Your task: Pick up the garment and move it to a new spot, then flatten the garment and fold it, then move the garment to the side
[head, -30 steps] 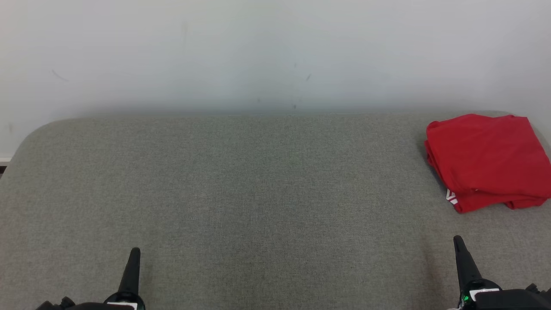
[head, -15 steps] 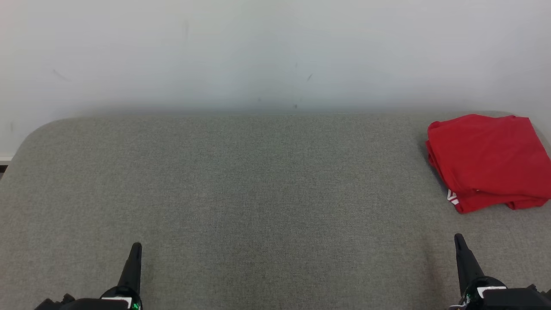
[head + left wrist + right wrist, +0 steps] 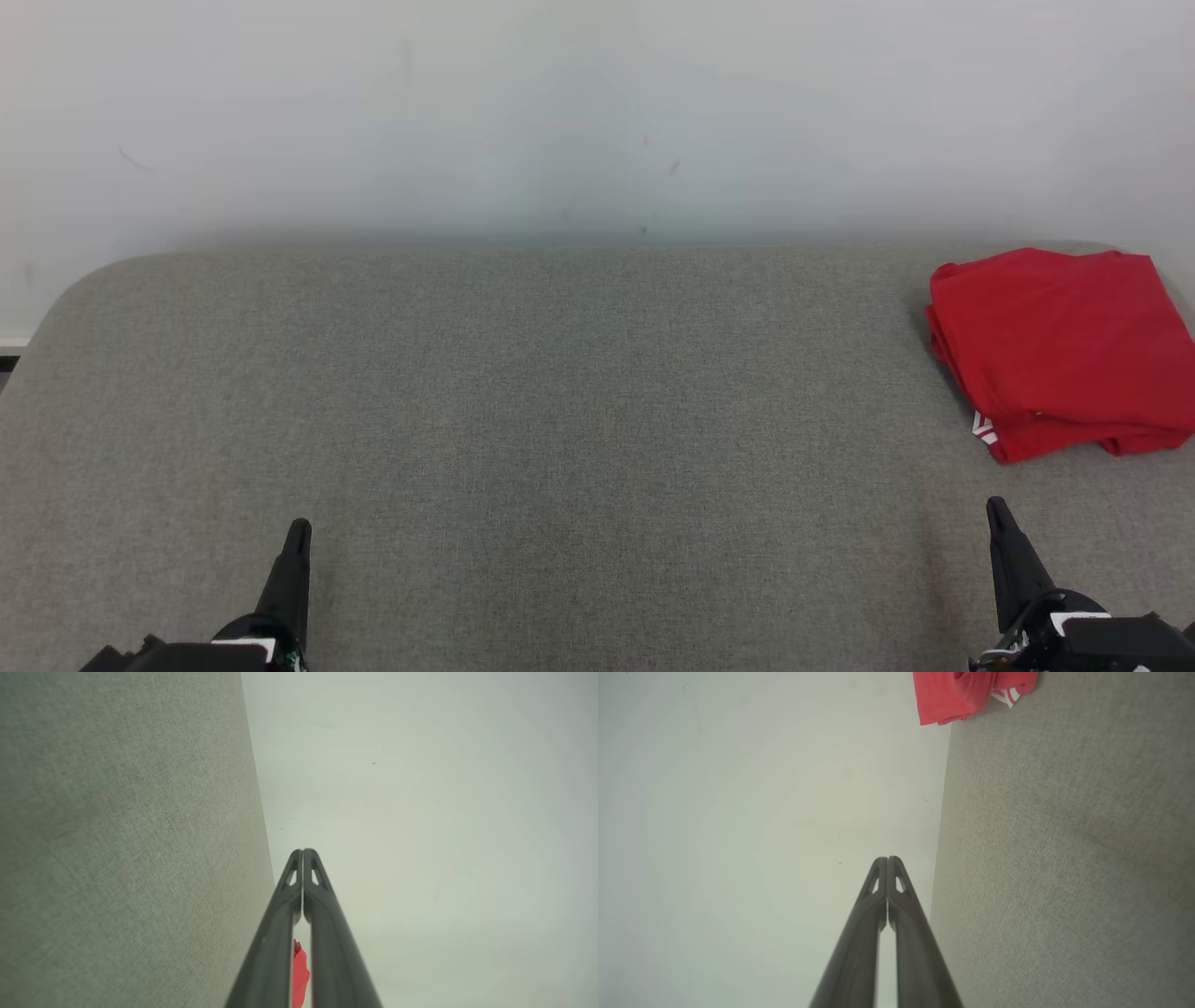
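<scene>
Red folded cloth garment point(image 3: 1060, 350), far right: soft, floppy; we favour its near edge. Left end effector point(image 3: 298, 528), right end effector point(image 3: 995, 507): pinched together, empty.

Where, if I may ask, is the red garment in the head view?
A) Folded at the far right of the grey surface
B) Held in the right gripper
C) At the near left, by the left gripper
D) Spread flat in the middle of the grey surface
A: the red garment lies folded at the far right of the grey surface, apart from the right gripper, which is shut and holds nothing.
</scene>
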`<state>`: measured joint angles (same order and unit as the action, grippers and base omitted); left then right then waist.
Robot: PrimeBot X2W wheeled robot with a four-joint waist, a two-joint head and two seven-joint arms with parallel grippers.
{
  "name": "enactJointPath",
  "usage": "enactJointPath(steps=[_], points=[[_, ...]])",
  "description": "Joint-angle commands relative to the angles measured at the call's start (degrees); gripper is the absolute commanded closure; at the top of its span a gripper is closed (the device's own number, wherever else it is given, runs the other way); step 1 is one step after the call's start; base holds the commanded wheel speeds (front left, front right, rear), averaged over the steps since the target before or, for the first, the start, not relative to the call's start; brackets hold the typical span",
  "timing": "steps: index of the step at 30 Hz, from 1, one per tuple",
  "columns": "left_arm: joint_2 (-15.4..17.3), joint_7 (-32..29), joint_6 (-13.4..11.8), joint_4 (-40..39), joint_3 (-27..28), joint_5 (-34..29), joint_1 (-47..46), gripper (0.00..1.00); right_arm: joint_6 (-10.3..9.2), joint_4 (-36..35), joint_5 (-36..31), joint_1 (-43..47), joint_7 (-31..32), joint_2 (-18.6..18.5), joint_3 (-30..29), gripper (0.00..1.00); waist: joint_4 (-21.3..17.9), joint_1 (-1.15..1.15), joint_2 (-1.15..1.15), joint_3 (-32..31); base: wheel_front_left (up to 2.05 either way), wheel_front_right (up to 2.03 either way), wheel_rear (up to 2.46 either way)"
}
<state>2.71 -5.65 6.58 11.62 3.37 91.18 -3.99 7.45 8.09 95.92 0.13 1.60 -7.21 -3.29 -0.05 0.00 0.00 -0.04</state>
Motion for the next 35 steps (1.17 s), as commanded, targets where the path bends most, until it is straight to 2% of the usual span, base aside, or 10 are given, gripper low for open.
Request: enactJointPath(steps=[1, 35], points=[[0.3, -0.3, 0.3, 0.0, 0.1, 1.0, -1.2, 1.00, 0.06, -0.3, 1.1, -0.2, 0.4, -0.3, -0.2, 1.00, 0.0, 0.00, 0.00, 0.0, 0.00, 0.00, 0.00], [0.3, -0.5, 0.3, 0.0, 0.1, 1.8, -0.9, 1.00, 0.06, -0.3, 2.1, -0.3, 0.2, -0.6, 0.1, 1.00, 0.0, 0.00, 0.00, 0.0, 0.00, 0.00, 0.00]])
